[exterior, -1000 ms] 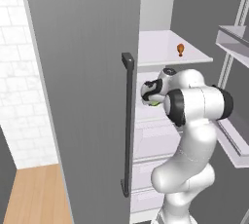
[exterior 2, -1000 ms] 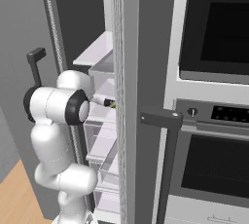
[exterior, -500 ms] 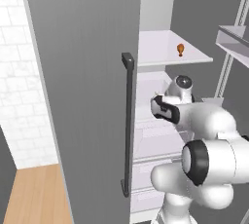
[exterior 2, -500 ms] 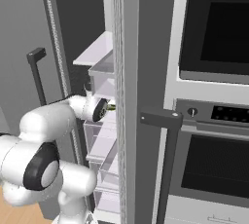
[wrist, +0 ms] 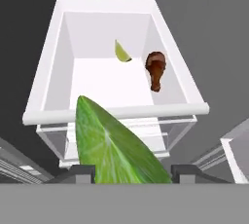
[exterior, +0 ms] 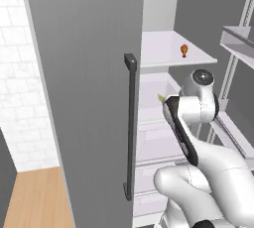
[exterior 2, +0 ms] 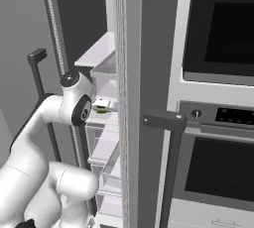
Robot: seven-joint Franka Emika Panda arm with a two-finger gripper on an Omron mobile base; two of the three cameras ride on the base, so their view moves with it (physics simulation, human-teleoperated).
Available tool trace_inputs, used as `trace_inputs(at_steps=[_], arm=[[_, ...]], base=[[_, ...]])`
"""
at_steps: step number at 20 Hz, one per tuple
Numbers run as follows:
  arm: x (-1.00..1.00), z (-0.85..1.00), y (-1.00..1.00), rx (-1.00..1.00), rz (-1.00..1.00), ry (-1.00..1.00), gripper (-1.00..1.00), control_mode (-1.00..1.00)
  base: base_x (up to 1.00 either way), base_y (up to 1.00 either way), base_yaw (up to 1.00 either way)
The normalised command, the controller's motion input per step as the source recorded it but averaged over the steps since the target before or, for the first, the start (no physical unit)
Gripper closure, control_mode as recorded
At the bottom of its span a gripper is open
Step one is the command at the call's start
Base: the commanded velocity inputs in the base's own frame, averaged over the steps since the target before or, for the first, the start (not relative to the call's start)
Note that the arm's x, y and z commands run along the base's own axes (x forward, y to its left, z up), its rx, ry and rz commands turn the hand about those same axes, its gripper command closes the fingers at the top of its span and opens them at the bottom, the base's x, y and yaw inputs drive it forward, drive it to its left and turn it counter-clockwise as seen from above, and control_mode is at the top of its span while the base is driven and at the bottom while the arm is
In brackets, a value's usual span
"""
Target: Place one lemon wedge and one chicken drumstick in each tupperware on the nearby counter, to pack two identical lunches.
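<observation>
my gripper [wrist: 130, 175] has its jaws clamped on a lemon wedge [wrist: 114, 150], which fills the foreground of the hand view, held above the white fridge drawer [wrist: 116, 112]. it looks light and firm at the rind, but the flesh is soft and likely slick, so i judge a grip across the thick middle, rind side, is safest; squeeze too hard and it could slip out. a second lemon wedge [wrist: 122, 52] and a chicken drumstick [wrist: 156, 69] lie near each other in the drawer. another drumstick [exterior: 184, 50] stands on the upper shelf [exterior: 161, 56].
</observation>
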Motion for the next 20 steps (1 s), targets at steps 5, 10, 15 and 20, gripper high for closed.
trace_inputs(at_steps=[5, 10, 15, 20], arm=[[-1.00, 0.93, 0.18, 0.00, 0.02, 0.06, 1.00, -1.00], [-0.84, 0.62, 0.58, 0.00, 0.09, 0.15, 1.00, -1.00], [-0.46, 0.06, 0.63, 0.03, 0.15, 0.00, 1.00, -1.00], [-0.36, -0.06, 0.22, 0.00, 0.10, 0.01, 1.00, 1.00]], base=[[0.00, 0.00, 0.00], [0.00, 0.00, 0.00], [0.00, 0.00, 0.00], [-0.60, 0.13, 0.16]])
